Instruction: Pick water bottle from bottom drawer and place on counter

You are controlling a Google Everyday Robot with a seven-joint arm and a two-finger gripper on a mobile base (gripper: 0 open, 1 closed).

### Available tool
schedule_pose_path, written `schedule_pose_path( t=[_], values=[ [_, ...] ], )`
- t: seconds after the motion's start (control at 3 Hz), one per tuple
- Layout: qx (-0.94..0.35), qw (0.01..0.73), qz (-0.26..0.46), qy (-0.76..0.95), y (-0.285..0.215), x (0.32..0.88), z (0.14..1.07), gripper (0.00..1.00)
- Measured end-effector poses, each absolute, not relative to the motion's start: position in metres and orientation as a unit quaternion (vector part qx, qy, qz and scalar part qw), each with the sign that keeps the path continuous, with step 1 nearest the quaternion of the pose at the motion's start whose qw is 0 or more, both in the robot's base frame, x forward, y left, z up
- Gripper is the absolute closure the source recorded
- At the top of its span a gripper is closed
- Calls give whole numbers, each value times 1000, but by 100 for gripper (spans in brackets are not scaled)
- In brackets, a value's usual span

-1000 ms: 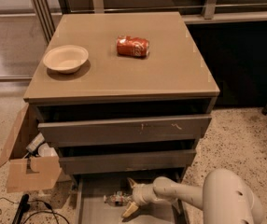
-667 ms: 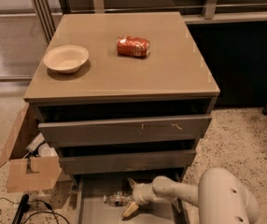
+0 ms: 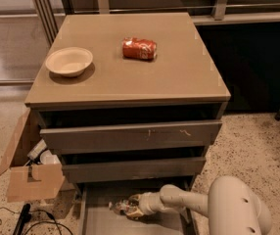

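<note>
Counter (image 3: pixel 179 82) above open bottom drawer (image 3: pixel 105 224) — bottle (image 3: pixel 120 207) lying inside drawer, gripper (image 3: pixel 136 209) in there against it, closure can't tell. Grasp step; next — confirm grip, lift out of drawer.

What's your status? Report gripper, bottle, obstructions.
Gripper low in bottom drawer, at water bottle. Bottle lies on drawer floor. Counter carries bowl and red can.

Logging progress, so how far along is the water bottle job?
Done: the bottom drawer is open. Underway: the hand is down in it at the water bottle. Left: lifting it out and setting it on the counter.
</note>
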State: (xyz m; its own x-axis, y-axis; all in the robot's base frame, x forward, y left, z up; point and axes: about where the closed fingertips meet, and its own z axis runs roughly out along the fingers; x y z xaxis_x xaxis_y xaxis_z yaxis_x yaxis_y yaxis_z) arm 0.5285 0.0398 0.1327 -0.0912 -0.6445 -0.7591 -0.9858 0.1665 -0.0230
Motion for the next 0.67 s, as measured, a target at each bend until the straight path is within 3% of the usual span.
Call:
schedule_pose_path(
  t=[0.67],
  values=[
    [-590, 326, 262, 691, 40, 528, 133, 100]
  ],
)
